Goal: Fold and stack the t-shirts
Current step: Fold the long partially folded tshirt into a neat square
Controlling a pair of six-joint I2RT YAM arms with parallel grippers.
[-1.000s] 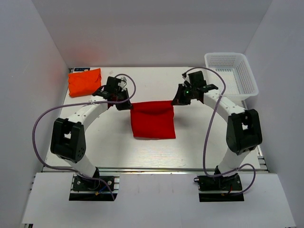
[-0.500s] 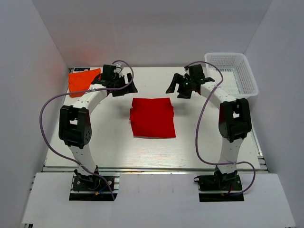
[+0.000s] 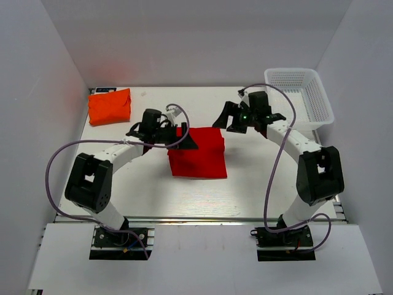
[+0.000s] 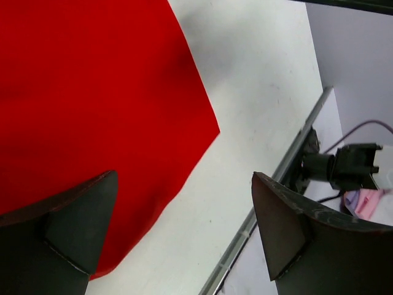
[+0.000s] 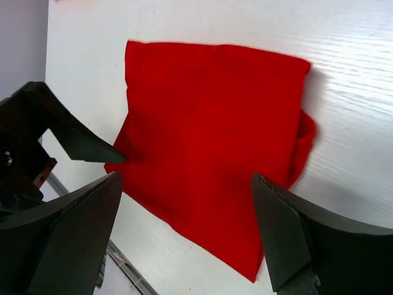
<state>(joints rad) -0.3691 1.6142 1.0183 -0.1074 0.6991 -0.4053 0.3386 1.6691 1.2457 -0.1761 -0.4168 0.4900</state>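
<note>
White tabletop [image 3: 184,196] holds a folded red t-shirt [image 3: 199,158], with left claw [image 4: 184,181] and right claw [image 5: 187,178] released.

Bright even white light, soft shadows beside red t-shirt [image 3: 198,153], sharp focus

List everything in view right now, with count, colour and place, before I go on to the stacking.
folded red cotton t-shirt: one, bright red, middle of the table, lying flat in a roughly square fold
folded orange cotton t-shirt: one, orange, far left corner, apart from the red one
white plastic mesh basket: one, white, far right corner
table: one, white with a wood grain, under everything
left gripper: one, black, open, over the far left part of the red t-shirt, holding nothing
right gripper: one, black, open, by the red t-shirt's far right corner, holding nothing
</note>
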